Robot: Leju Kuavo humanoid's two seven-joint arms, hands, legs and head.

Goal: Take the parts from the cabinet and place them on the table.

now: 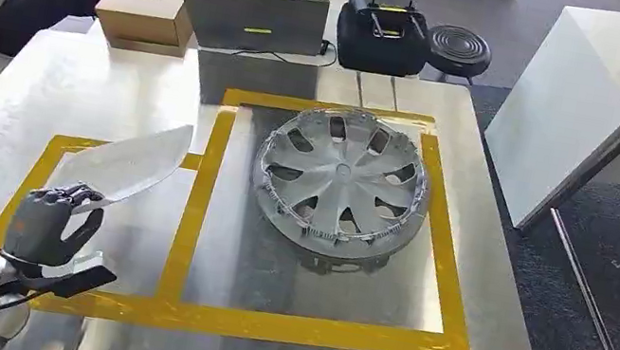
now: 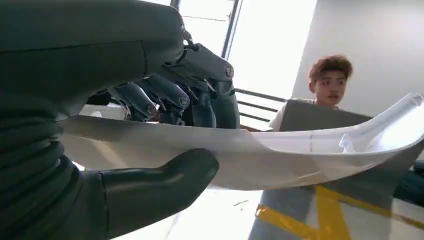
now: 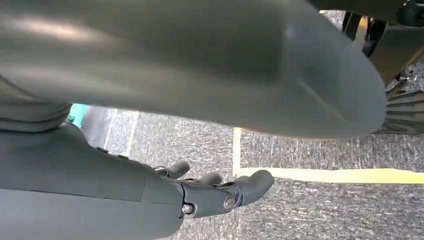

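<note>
Left hand (image 1: 50, 224) gripping curved silver trim panel (image 1: 127, 164) above tabletop (image 1: 33, 88), beside wheel cover (image 1: 342, 181); right hand (image 3: 220, 192) empty, fingers loosely spread

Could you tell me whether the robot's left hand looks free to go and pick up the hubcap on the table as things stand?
Probably not yet. The left hand already grips a curved silver panel above the table, so it has no free grasp. The hubcap lies unobstructed in the neighbouring taped square.
</note>
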